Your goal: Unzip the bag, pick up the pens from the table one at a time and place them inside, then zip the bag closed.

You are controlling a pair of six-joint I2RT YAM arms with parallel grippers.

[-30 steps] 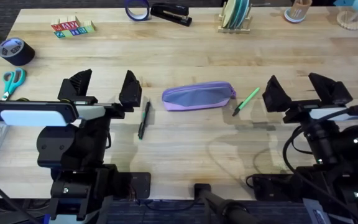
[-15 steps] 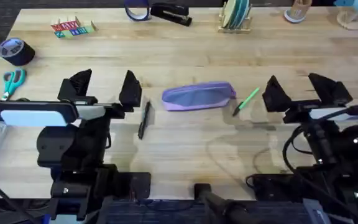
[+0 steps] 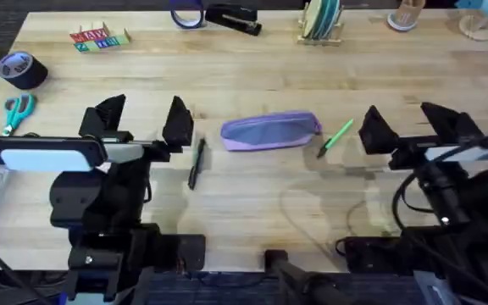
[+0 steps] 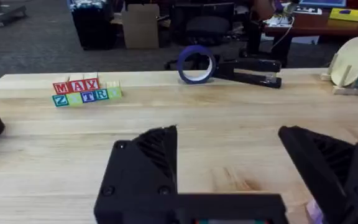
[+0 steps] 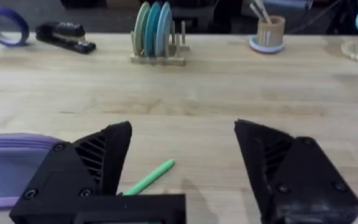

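Observation:
The lavender bag (image 3: 269, 131) lies flat mid-table, its zipper along the top; its near end also shows in the right wrist view as the bag (image 5: 14, 165). A black pen (image 3: 196, 163) lies just left of it, a green pen (image 3: 335, 136) just right of it, the green pen (image 5: 148, 178) also seen between my right fingers' view. My left gripper (image 3: 142, 119) hovers open to the left of the black pen, with nothing between its fingers. My right gripper (image 3: 413, 123) stands open to the right of the green pen, also holding nothing.
Along the far edge of the table (image 3: 244, 76) sit letter blocks (image 3: 98, 37), a blue tape ring (image 3: 186, 12), a black stapler (image 3: 234, 19), a plate rack (image 3: 322, 21) and a cup (image 3: 407, 14). A dark tape roll (image 3: 21, 69) and teal scissors (image 3: 15, 110) lie at left.
The right arm has shifted very slightly. The bag, pens and left arm have not moved.

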